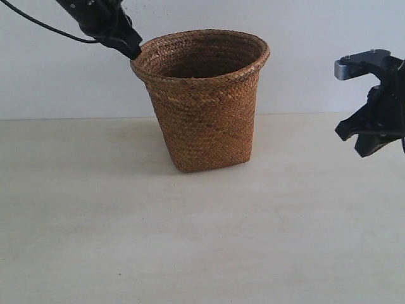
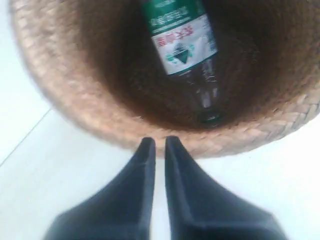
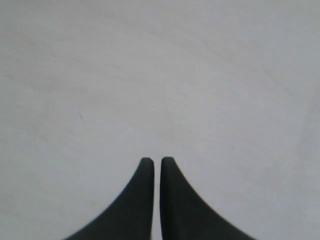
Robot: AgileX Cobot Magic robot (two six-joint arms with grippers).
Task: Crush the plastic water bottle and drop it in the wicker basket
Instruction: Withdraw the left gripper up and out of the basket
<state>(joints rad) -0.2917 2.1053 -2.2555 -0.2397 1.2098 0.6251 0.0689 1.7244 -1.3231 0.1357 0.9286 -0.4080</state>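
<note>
The brown wicker basket (image 1: 202, 104) stands upright on the table at centre back. In the left wrist view the plastic water bottle (image 2: 182, 45) lies inside the wicker basket (image 2: 65, 95), green-and-white label showing and neck down toward the near wall. From the exterior view the bottle is hidden by the basket wall. My left gripper (image 2: 159, 142) hovers just outside the rim, at the basket's upper left (image 1: 130, 47), shut and holding nothing. My right gripper (image 3: 156, 162) hangs shut and empty above bare table, at the right edge (image 1: 370, 136).
A pale tabletop (image 1: 190, 240) stretches around the basket, meeting a white wall (image 1: 304, 57) behind it. A black cable (image 1: 38, 22) trails from the left arm at the top left.
</note>
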